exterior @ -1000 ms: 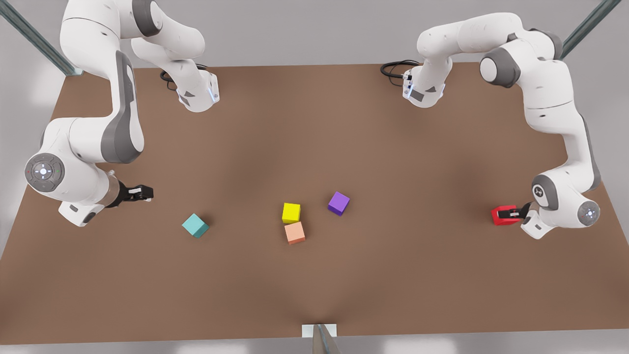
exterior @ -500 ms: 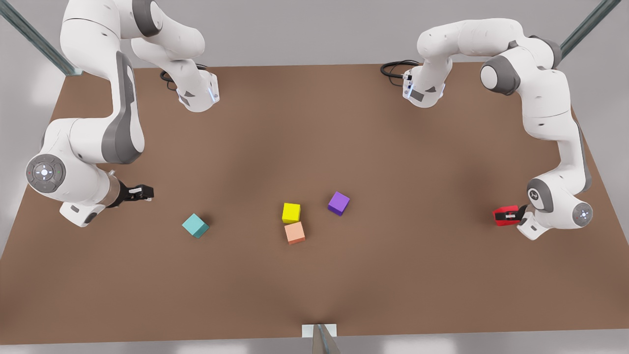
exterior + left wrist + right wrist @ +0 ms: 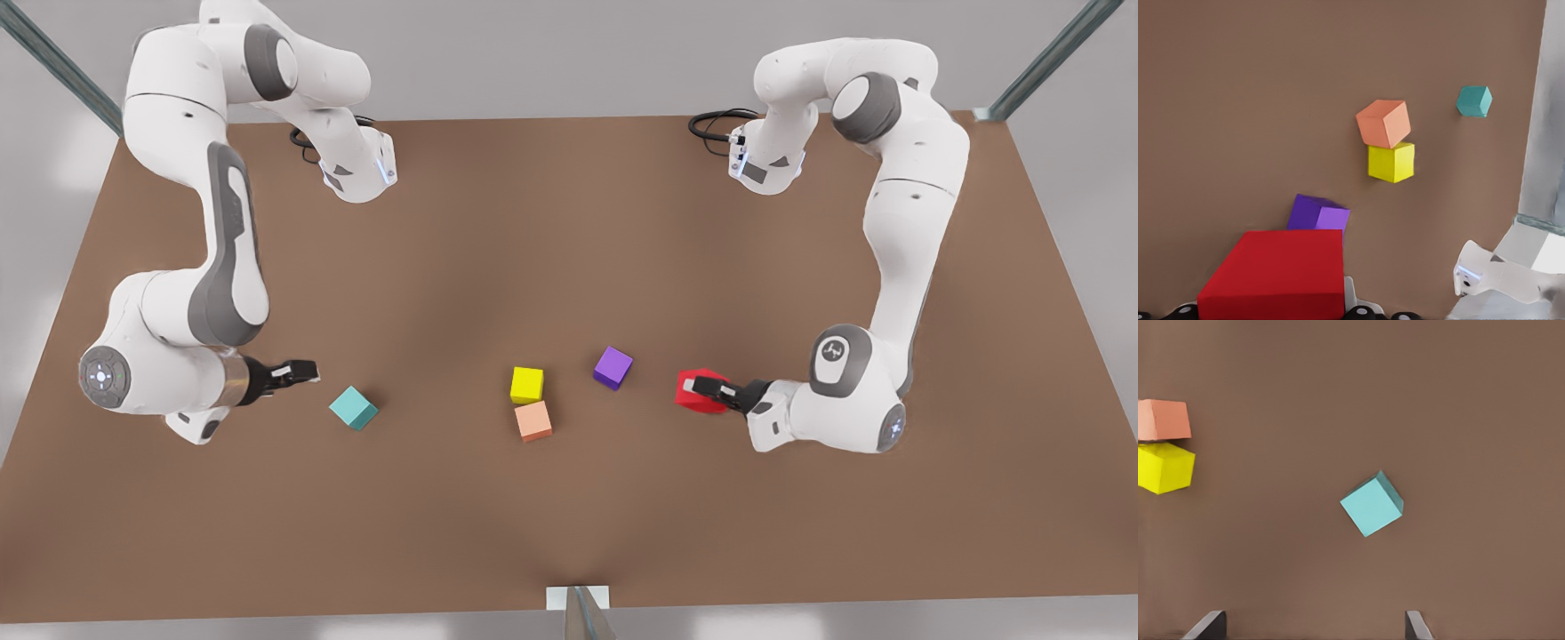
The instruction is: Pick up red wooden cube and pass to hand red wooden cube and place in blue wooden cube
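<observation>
**Inspector A:** Pincer of the left arm, at the front view's right, is seen clamped on the red wooden cube, which is held just beside the purple cube. A carry toward the centre for the handover is judged the reason.

**Inspector B:** Noted. The right pincer, at the front view's left, is recorded with fingers spread and nothing held, near the blue wooden cube on the bench. It is judged to be positioned to receive. The yellow cube and orange cube are touching.
</observation>
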`<state>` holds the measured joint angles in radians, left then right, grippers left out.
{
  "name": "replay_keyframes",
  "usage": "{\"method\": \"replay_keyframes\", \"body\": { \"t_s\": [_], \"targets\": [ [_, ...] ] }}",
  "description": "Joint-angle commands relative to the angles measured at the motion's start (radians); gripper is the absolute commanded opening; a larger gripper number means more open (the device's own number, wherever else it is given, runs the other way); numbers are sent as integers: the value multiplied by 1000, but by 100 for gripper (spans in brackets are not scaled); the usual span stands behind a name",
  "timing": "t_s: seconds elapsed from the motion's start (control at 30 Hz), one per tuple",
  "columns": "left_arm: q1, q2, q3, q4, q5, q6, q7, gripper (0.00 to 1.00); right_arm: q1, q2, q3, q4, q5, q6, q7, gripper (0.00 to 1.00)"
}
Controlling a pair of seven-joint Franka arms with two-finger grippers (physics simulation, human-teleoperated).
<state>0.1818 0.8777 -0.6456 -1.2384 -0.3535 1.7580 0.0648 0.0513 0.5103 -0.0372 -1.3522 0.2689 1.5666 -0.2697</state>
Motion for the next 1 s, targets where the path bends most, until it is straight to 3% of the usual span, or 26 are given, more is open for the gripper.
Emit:
{"method": "replay_keyframes", "body": {
  "t_s": [0.0, 0.07, 0.17, 0.23, 0.33, 0.43, 0.73, 0.97],
  "targets": [
    [-16, 53, -72, 5, -99, 118, -430, 62, 2, 56, 2, 2, 274, -30, -546, 100],
    [-13, 89, -77, 10, -315, 172, -269, 62, 7, 149, 60, 42, 443, -39, -729, 100],
    [-13, 113, -77, 11, -465, 222, -165, 62, 7, 349, 190, 186, 618, -5, -1146, 100],
    [-25, 142, -78, 13, -555, 265, -36, 62, 9, 386, 295, 196, 630, 139, -1395, 100],
    [-76, 156, -78, 13, -570, 331, 36, 62, 28, 448, 376, 206, 742, 225, -1551, 100],
    [-87, 170, -78, 13, -572, 348, 112, 62, 56, 475, 411, 223, 763, 297, -1616, 100],
    [-87, 170, -78, 10, -602, 348, 153, 62, 104, 473, 412, 163, 934, 343, -1740, 100],
    [-87, 168, -78, 5, -599, 362, 167, 62, 143, 475, 412, 159, 1061, 530, -1789, 100]
  ]
}}
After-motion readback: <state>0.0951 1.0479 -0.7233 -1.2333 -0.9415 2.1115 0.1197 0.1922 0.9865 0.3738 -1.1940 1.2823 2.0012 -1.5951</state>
